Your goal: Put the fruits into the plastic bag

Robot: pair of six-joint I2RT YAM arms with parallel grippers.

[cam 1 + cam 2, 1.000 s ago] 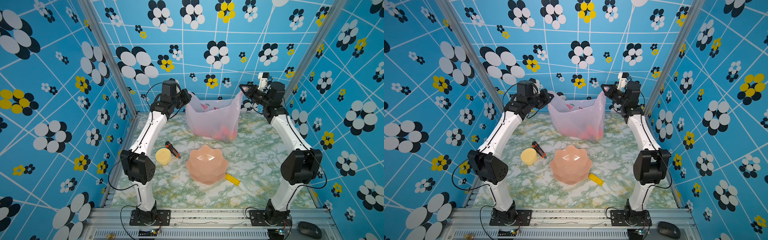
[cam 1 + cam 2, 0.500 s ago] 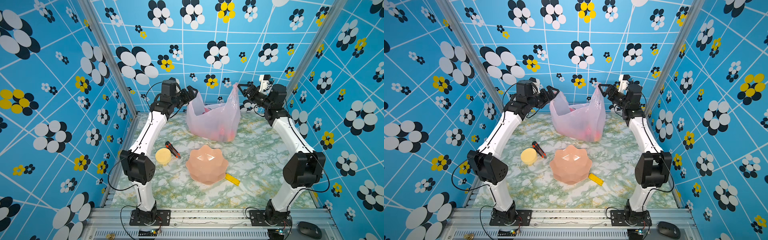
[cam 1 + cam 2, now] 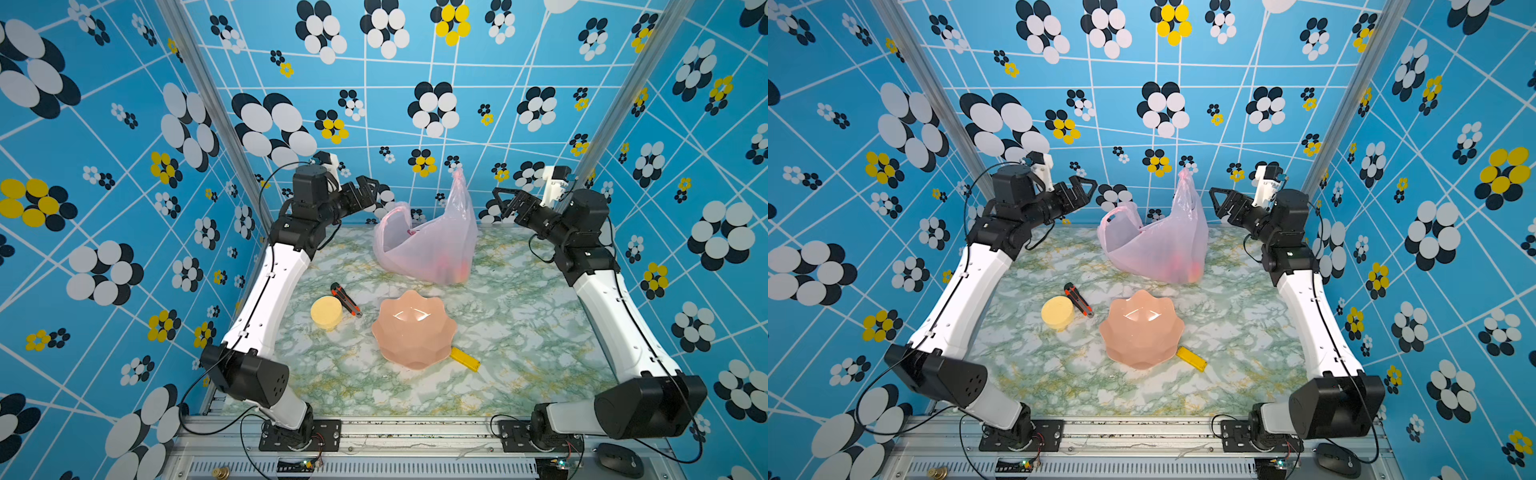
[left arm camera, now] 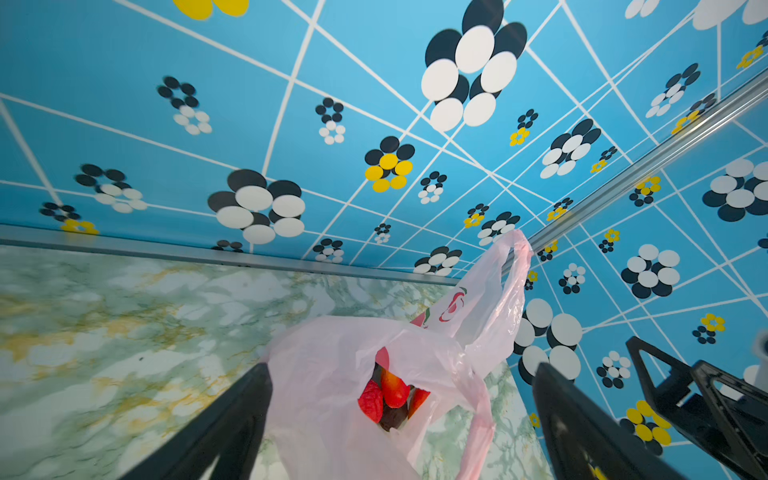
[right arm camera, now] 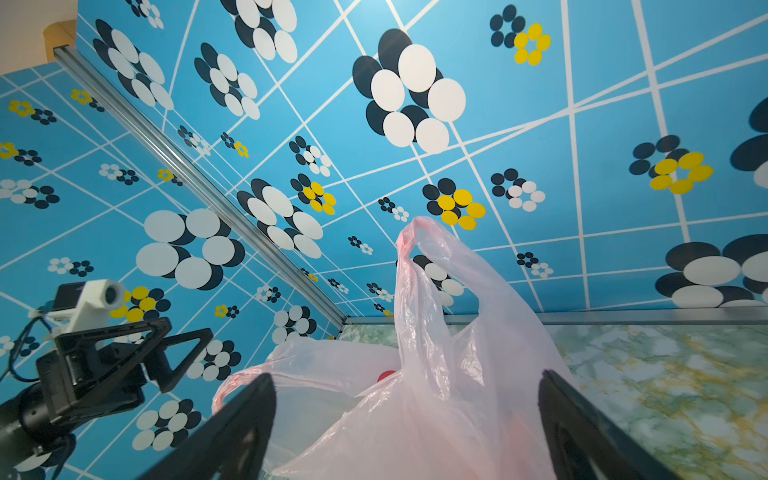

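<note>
Sitting: the plastic bag [image 3: 424, 249] at the back middle of the marbled surface [image 3: 519, 332], between the two arms and behind a salmon scalloped plate [image 3: 411, 332].
Bag look: thin, translucent pale pink, crinkled; one loop handle stands up, the other droops; red print on one side.
Contents: fruits [image 4: 388, 397] glimpsed through the mouth, a red strawberry, red-orange pieces, something dark.
Left pincer [image 3: 368, 189]: jaws wide, empty, apart from the bag.
Right pincer [image 3: 500, 199]: jaws wide, empty, apart from the bag.
</note>
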